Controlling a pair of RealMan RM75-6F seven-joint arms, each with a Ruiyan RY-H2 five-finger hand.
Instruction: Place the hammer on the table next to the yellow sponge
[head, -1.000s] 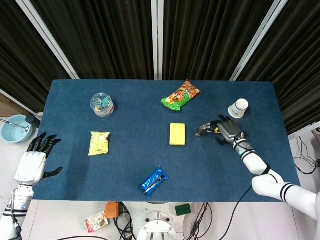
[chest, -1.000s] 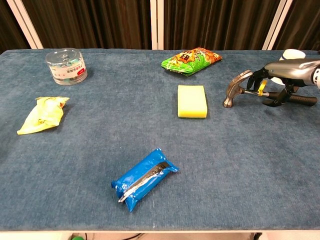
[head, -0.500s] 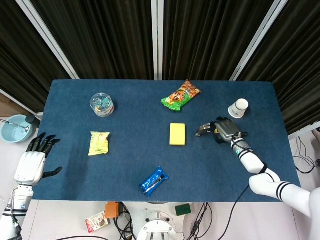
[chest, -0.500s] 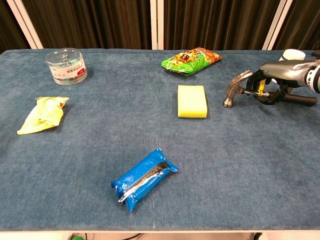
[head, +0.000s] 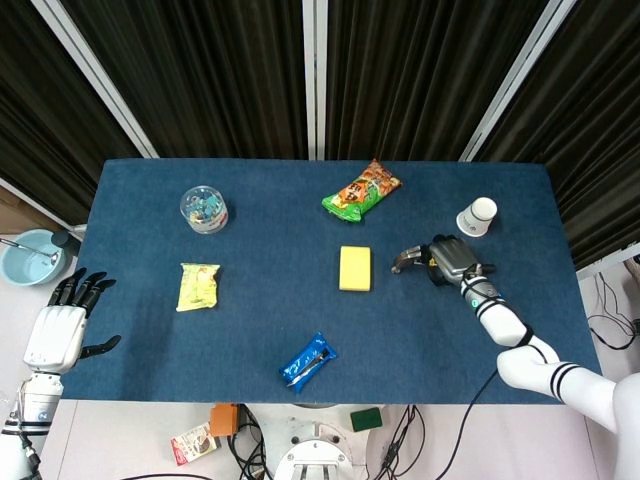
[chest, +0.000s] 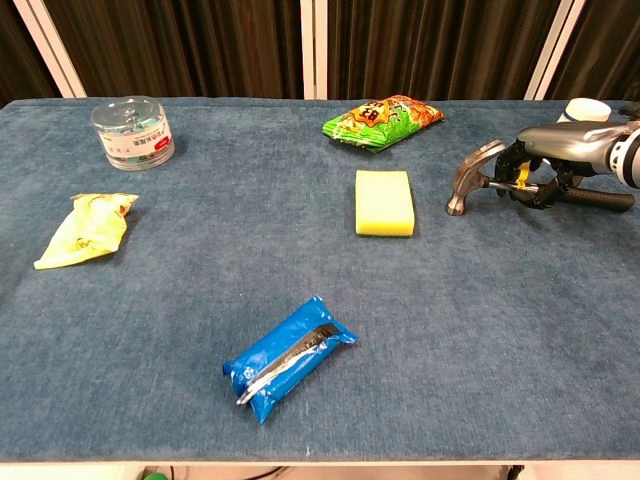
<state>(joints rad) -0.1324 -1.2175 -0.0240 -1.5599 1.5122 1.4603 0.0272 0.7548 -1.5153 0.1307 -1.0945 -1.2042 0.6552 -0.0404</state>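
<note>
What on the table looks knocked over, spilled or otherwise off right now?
Only the white paper cup near the far right edge: it seems to stand upside down, with nothing spilled. The right hand grips the hammer, head down on the cloth beside the yellow sponge. The packets lie flat.

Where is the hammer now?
In the chest view, the hammer is on the table's right side, gripped by the right hand, right of the sponge.

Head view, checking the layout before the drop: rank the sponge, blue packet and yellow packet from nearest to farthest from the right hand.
From the right hand:
1. Sponge, just to its left.
2. Blue packet, near the front edge.
3. Yellow packet, far left.
</note>
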